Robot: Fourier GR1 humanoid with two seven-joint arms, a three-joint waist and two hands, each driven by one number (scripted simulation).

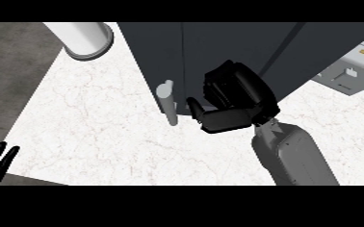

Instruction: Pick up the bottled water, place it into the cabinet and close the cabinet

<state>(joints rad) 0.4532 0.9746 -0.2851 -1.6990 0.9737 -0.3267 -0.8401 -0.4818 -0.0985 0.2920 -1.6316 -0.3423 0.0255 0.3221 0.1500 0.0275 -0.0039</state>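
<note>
Dark grey cabinet (pixel 213 48) fills your view from 11 to 2 o'clock, standing on the white marbled counter (pixel 99 125). Your right hand (pixel 235 101) sits against its front near centre; whether its fingers are curled or straight you cannot tell. A pale grey handle (pixel 167 101) hangs just beside that hand at 9 o'clock. The bottled water is not visible. A white cylinder (pixel 85 38) stands at 10 o'clock, well apart. Your left hand (pixel 7 156) rests at 8 o'clock, fingers straight, upward.
</note>
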